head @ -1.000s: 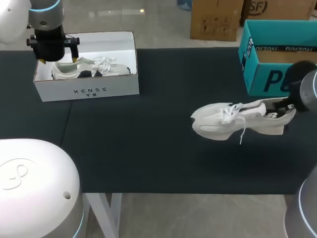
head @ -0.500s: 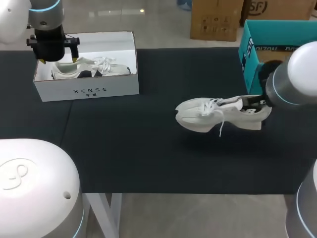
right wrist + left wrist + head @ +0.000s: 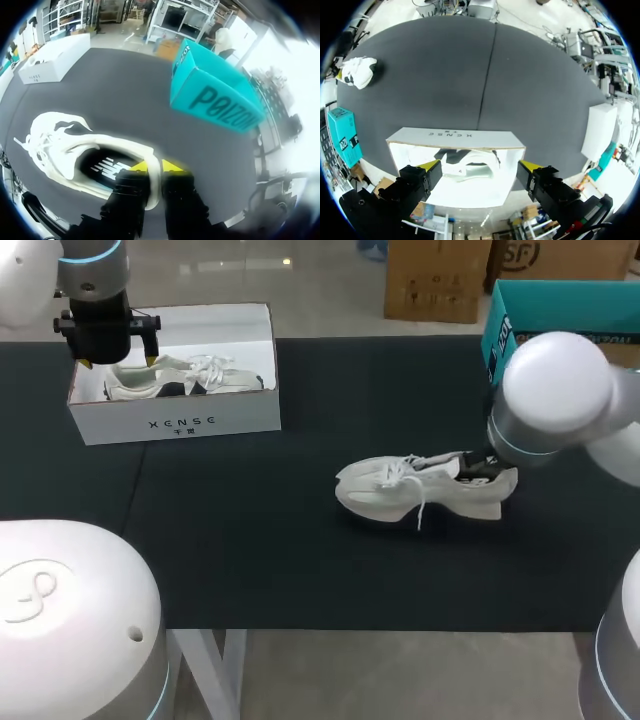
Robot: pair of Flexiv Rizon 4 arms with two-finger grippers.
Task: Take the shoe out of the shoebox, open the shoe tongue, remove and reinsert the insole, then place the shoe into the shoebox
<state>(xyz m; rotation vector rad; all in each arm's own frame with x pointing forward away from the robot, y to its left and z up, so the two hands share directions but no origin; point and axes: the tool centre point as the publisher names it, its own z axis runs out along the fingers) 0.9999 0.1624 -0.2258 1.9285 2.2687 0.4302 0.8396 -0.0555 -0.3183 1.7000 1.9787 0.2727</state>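
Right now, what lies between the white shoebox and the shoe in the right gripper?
Only bare black table, as the head view shows, between white shoebox and shoe.

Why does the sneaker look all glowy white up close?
In the right wrist view, strong light washes out the white sneaker pinched by the right gripper, so its laces nearly vanish in glare; in the head view the light is even and the laces show plainly; in the left wrist view the white shoebox glares inside too.
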